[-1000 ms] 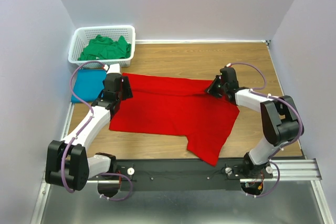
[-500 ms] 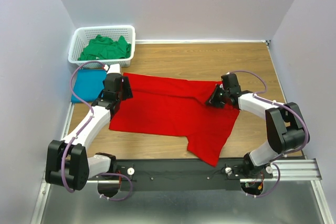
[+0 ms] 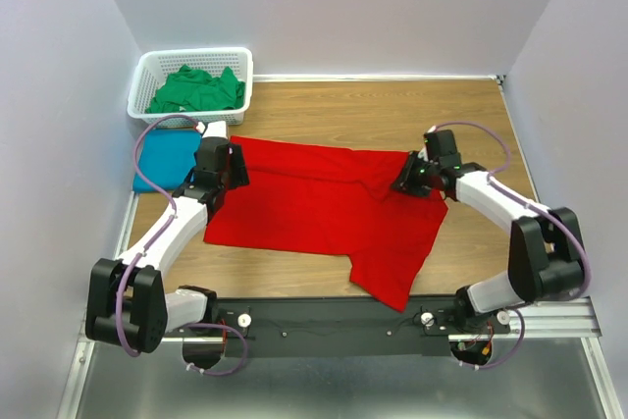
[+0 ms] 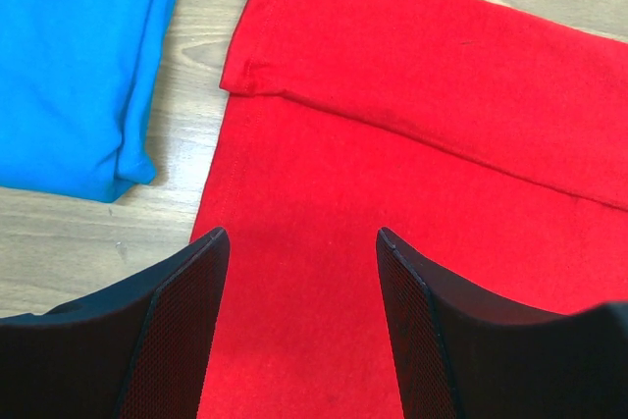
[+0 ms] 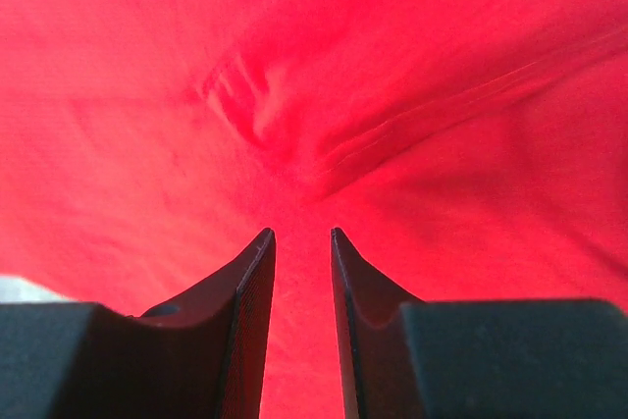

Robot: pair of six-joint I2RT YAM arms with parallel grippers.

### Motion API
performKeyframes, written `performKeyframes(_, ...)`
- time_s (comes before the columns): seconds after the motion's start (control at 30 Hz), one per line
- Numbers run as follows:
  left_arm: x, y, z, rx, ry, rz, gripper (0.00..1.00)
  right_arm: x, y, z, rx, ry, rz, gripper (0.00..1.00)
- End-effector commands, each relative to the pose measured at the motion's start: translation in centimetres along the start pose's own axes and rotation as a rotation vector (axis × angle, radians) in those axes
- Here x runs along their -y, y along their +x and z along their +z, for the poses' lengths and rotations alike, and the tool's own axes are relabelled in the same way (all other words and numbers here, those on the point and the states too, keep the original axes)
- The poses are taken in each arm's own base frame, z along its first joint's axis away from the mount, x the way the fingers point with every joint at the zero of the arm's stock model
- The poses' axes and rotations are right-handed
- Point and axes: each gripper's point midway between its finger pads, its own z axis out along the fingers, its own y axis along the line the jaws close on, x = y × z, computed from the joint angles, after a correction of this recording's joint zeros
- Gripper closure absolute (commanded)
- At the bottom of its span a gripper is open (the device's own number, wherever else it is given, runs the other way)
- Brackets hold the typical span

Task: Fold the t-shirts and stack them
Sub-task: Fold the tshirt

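The red t-shirt (image 3: 314, 208) lies spread flat in the middle of the table, with one sleeve hanging toward the near edge. The teal blue t-shirt (image 3: 162, 157) lies folded at the far left. The green t-shirt (image 3: 196, 90) is crumpled in the basket. My left gripper (image 3: 226, 174) is open and hovers over the red shirt's left edge (image 4: 294, 321), with the folded blue shirt (image 4: 78, 56) beside it. My right gripper (image 3: 404, 181) is at the red shirt's far right corner, its jaws slightly open with nothing between them (image 5: 301, 231).
A white lattice basket (image 3: 147, 71) stands at the back left corner. Grey walls close in the table on the left, back and right. Bare wood (image 3: 392, 110) shows behind the red shirt and along its right side.
My right gripper has moved right and slightly nearer, and the red shirt's far right corner has shifted with it. The left gripper has hardly moved.
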Motion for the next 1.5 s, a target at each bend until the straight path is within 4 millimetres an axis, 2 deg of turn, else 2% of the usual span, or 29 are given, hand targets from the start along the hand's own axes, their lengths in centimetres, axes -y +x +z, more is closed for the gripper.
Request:
performKeyframes(0.0, 0.8, -1.1, -0.1, 0.018, 0.033, 0.01, 0.31, 3.8, -5.6, -3.4, 0.201, 0.143, -0.018, 0.64)
performKeyframes(0.03, 0.8, -1.2, -0.1, 0.018, 0.033, 0.011, 0.31, 4.8, -6.1, -3.7, 0.221, 0.167, -0.007, 0.66)
performKeyframes(0.07, 0.8, -1.2, -0.1, 0.019, 0.034, 0.011, 0.31, 6.7, -6.9, -4.1, 0.241, 0.203, 0.014, 0.67)
performKeyframes(0.17, 0.9, -1.3, -0.2, 0.021, 0.038, 0.011, 0.31, 8.8, -8.3, -4.0, 0.281, 0.17, 0.062, 0.68)
performKeyframes(0.27, 0.9, -1.3, -0.2, 0.022, 0.039, 0.013, 0.31, 9.9, -9.1, -3.8, 0.312, 0.125, 0.084, 0.68)
performKeyframes(0.37, 0.8, -1.2, -0.2, 0.02, 0.036, 0.014, 0.31, 9.5, -10.2, -3.1, 0.34, 0.071, 0.02, 0.65)
performKeyframes(0.4, 0.8, -1.2, -0.2, 0.021, 0.037, 0.015, 0.31, 9.2, -10.8, -3.0, 0.356, 0.052, -0.001, 0.6)
performKeyframes(0.47, 0.8, -1.1, -0.1, 0.017, 0.037, 0.016, 0.31, 8.7, -10.7, -2.4, 0.332, 0.012, -0.039, 0.5)
performKeyframes(0.53, 0.9, -1.2, -0.2, 0.019, 0.039, 0.017, 0.31, 8.1, -11.8, -2.4, 0.367, -0.026, -0.065, 0.49)
performKeyframes(0.6, 0.9, -1.1, -0.1, 0.016, 0.038, 0.018, 0.31, 8.0, -11.9, -1.8, 0.367, -0.049, -0.077, 0.41)
performKeyframes(0.7, 0.9, -1.0, -0.1, 0.013, 0.041, 0.02, 0.31, 7.7, -12.0, -1.1, 0.36, -0.087, -0.085, 0.41)
performKeyframes(0.93, 1.0, -1.0, 0.1, 0.01, 0.045, 0.022, 0.31, 7.2, -10.3, 0.4, 0.29, -0.162, -0.083, 0.42)
performKeyframes(1.17, 1.1, -0.9, 0.1, 0.004, 0.048, 0.022, 0.31, 7.1, -8.8, 0.9, 0.243, -0.198, -0.065, 0.47)
performKeyframes(1.47, 1.0, -1.0, 0.0, 0.009, 0.047, 0.022, 0.31, 6.6, -7.8, 0.2, 0.234, -0.222, -0.042, 0.68)
